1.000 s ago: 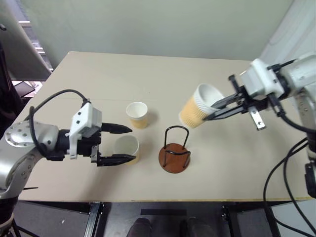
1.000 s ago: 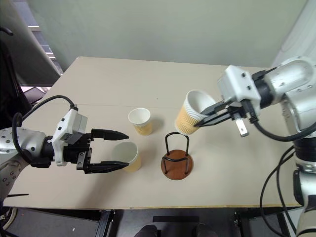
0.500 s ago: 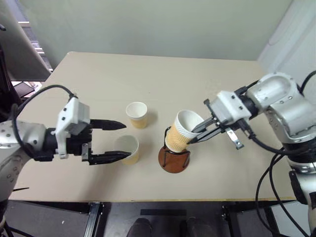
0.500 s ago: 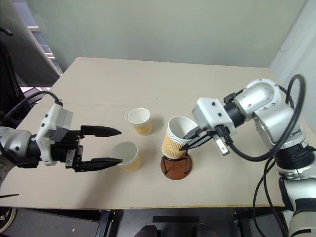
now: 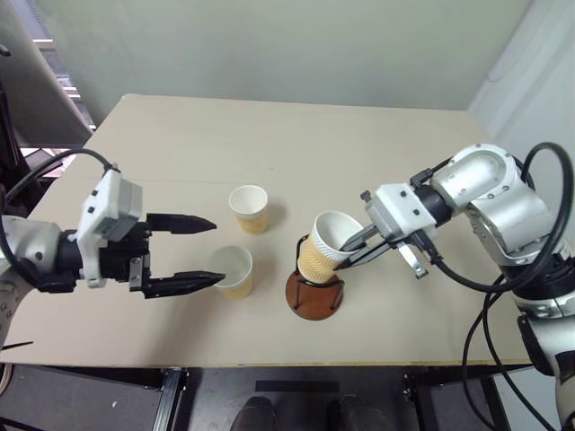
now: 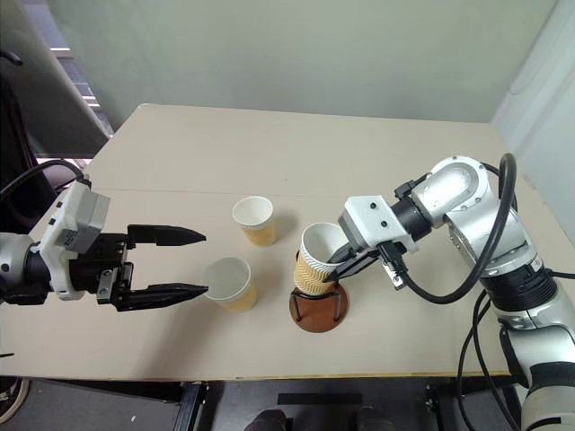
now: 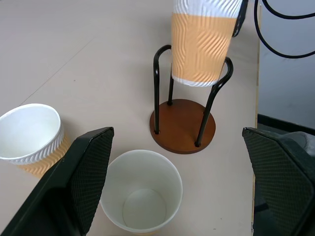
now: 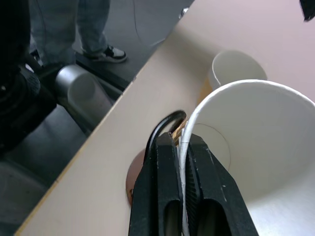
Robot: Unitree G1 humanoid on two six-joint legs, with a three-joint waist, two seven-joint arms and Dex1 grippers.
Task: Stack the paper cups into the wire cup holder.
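The right gripper (image 5: pixel 352 248) is pinching the white rim of a light, crushable yellow-orange ribbed paper cup (image 5: pixel 325 244) — tilted, entering the black-wire, brown-based cup holder (image 5: pixel 315 292) — while the left gripper (image 5: pixel 203 252) is gaping wide.

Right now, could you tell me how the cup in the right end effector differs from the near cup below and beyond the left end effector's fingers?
The held cup is pinched by its rim in the shut right end effector; the near cup sits untouched below and beyond the fingers of the open left end effector. The held cup is tilted and off the table, its bottom between the loops of the wire cup holder; the near cup stands upright on the table. Both are yellow-orange with white rims.
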